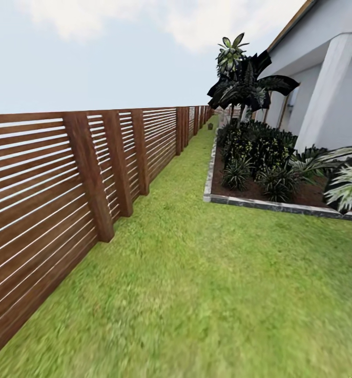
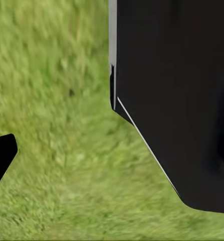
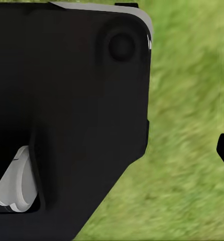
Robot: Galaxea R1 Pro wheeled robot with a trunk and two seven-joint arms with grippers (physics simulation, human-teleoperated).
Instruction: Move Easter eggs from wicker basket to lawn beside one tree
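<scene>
A brown slatted fence (image 1: 65,178) runs along the left. The lawn (image 1: 197,273), short, flat and green, stretches ahead to a grey stone kerb (image 1: 281,206) edging dark shrubs (image 1: 255,157). Neither pincer's state can be told.

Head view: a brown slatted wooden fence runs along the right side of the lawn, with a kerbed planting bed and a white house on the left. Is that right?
Not quite: the sides are swapped. In the head view the brown slatted wooden fence runs along the left side of the lawn, while the kerbed planting bed and the white house are on the right.
</scene>
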